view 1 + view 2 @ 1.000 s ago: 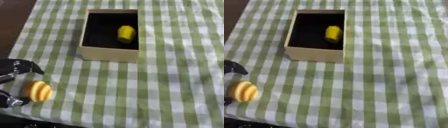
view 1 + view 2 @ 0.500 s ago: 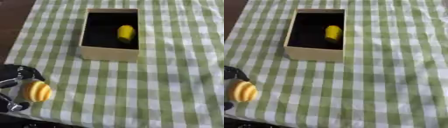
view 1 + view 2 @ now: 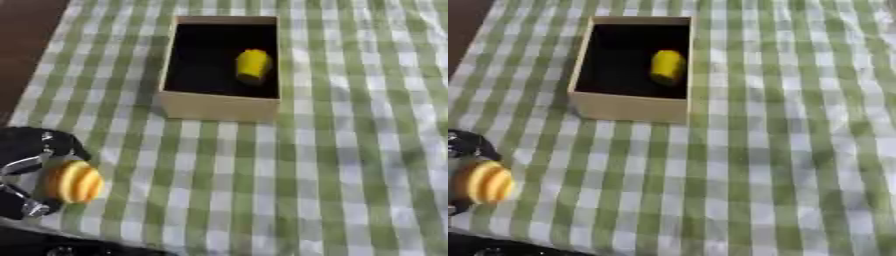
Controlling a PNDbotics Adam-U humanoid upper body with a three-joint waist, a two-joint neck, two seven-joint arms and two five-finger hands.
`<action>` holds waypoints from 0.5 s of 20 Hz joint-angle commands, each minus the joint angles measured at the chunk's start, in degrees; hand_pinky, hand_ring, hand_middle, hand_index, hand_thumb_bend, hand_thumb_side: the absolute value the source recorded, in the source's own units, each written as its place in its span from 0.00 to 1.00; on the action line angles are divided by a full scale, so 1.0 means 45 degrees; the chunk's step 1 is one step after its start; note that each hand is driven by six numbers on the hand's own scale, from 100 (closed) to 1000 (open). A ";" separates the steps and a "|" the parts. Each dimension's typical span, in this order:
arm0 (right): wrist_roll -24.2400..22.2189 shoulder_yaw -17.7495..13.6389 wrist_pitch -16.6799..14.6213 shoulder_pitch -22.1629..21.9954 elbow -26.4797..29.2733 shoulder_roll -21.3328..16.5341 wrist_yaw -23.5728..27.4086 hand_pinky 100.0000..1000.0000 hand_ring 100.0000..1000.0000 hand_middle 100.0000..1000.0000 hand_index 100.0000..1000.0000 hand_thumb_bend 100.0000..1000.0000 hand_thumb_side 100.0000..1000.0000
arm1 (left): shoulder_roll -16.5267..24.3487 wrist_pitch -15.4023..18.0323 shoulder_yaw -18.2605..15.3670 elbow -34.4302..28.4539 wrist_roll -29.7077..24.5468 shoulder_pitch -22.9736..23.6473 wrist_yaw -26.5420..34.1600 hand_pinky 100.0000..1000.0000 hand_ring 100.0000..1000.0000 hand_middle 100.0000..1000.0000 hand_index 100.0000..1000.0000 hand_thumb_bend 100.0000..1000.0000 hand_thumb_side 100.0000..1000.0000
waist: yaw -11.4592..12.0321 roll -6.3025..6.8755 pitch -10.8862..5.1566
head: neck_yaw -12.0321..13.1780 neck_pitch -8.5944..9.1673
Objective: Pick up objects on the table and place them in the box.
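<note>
Left eye view, far left: the left robot hand is seen at the lower left corner, dark fingers closing round a ridged orange-yellow object.
Grip: the object is about to be grasped from its left side, with one finger arched above it and another below; it still rests on the cloth.
Reason for the hold: the object is judged to be about to be clasped this way so that it can be carried to the box, which lies well apart, up and to the right.
Cloth: the bench is covered by a green and white checked cloth, which lies askew in both views.
Centre: an open cardboard box with a dark interior is stood on the cloth, its mouth upward so that things can be dropped in from above.
Inside the box: a yellow object is lying toward the right side of the interior.
Difference between views: more of the robot hand is shown in the left eye view; in the right eye view it is cut off by the left edge and little beyond the ridged object is seen.
Right: the right robot hand is shown in neither view.
</note>
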State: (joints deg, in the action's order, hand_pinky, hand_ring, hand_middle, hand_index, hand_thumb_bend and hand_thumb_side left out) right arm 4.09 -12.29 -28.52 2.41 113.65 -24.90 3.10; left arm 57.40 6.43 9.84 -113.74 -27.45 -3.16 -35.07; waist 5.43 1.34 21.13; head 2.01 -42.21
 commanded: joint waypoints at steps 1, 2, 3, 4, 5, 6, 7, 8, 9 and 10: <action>-0.0015 -0.0088 0.0015 -0.0005 0.0210 -0.0110 -0.0002 0.92 0.80 0.65 0.82 0.00 0.47 | 0.0217 -0.0106 0.0101 -0.0189 -0.0132 -0.0162 0.0014 0.67 0.76 0.68 0.79 0.36 0.00 | -0.0024 0.0012 -0.0182 | 0.0070 0.0132; -0.0008 -0.0094 0.0018 0.0001 0.0210 -0.0093 0.0006 0.92 0.80 0.65 0.82 0.00 0.47 | 0.0222 -0.0136 0.0153 -0.0189 -0.0229 -0.0173 0.0006 0.66 0.75 0.66 0.78 0.36 0.00 | -0.0038 0.0011 -0.0178 | 0.0069 0.0128; -0.0006 -0.0097 0.0022 -0.0002 0.0210 -0.0081 0.0008 0.92 0.80 0.65 0.82 0.00 0.47 | 0.0223 -0.0158 0.0197 -0.0189 -0.0333 -0.0167 -0.0011 0.62 0.71 0.60 0.73 0.33 0.00 | -0.0052 0.0009 -0.0173 | 0.0068 0.0126; -0.0006 -0.0101 0.0025 -0.0012 0.0210 -0.0073 0.0004 0.92 0.80 0.65 0.82 0.00 0.47 | 0.0221 -0.0166 0.0219 -0.0189 -0.0421 -0.0157 -0.0022 0.61 0.69 0.58 0.71 0.32 0.00 | -0.0061 0.0008 -0.0171 | 0.0064 0.0123; -0.0005 -0.0109 0.0026 -0.0030 0.0210 -0.0065 -0.0006 0.92 0.80 0.65 0.83 0.00 0.47 | 0.0225 -0.0169 0.0205 -0.0189 -0.0475 -0.0154 -0.0054 0.57 0.65 0.55 0.68 0.27 0.00 | -0.0060 0.0010 -0.0168 | 0.0063 0.0117; 0.0001 -0.0119 0.0039 -0.0048 0.0210 -0.0054 -0.0018 0.92 0.81 0.65 0.83 0.00 0.47 | 0.0221 -0.0170 0.0168 -0.0189 -0.0493 -0.0154 -0.0099 0.54 0.63 0.53 0.66 0.23 0.00 | -0.0055 0.0012 -0.0167 | 0.0065 0.0099; 0.0007 -0.0123 0.0056 -0.0063 0.0210 -0.0043 -0.0028 0.92 0.81 0.65 0.83 0.00 0.47 | 0.0214 -0.0173 0.0115 -0.0189 -0.0479 -0.0161 -0.0152 0.51 0.59 0.50 0.63 0.16 0.00 | -0.0048 0.0015 -0.0170 | 0.0057 0.0084; 0.0011 -0.0126 0.0066 -0.0075 0.0210 -0.0032 -0.0037 0.92 0.81 0.65 0.83 0.00 0.47 | 0.0206 -0.0165 0.0052 -0.0189 -0.0439 -0.0176 -0.0234 0.51 0.59 0.50 0.63 0.16 0.00 | -0.0040 0.0017 -0.0173 | 0.0045 0.0080; 0.0017 -0.0130 0.0076 -0.0084 0.0210 -0.0022 -0.0045 0.92 0.81 0.65 0.83 0.00 0.47 | 0.0196 -0.0154 -0.0018 -0.0189 -0.0373 -0.0206 -0.0323 0.49 0.57 0.48 0.60 0.10 0.00 | -0.0032 0.0019 -0.0182 | 0.0039 0.0070; 0.0023 -0.0133 0.0083 -0.0091 0.0210 -0.0021 -0.0050 0.92 0.81 0.65 0.83 0.00 0.47 | 0.0193 -0.0126 -0.0096 -0.0189 -0.0289 -0.0262 -0.0420 0.50 0.57 0.48 0.60 0.09 0.00 | -0.0023 0.0020 -0.0192 | 0.0031 0.0064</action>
State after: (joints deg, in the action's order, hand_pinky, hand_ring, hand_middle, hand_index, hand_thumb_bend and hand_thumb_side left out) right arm 4.10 -12.31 -28.24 1.95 113.65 -24.39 3.08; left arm 57.35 5.79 10.62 -113.74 -29.08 -3.86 -36.35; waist 5.28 1.34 21.17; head 2.19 -42.22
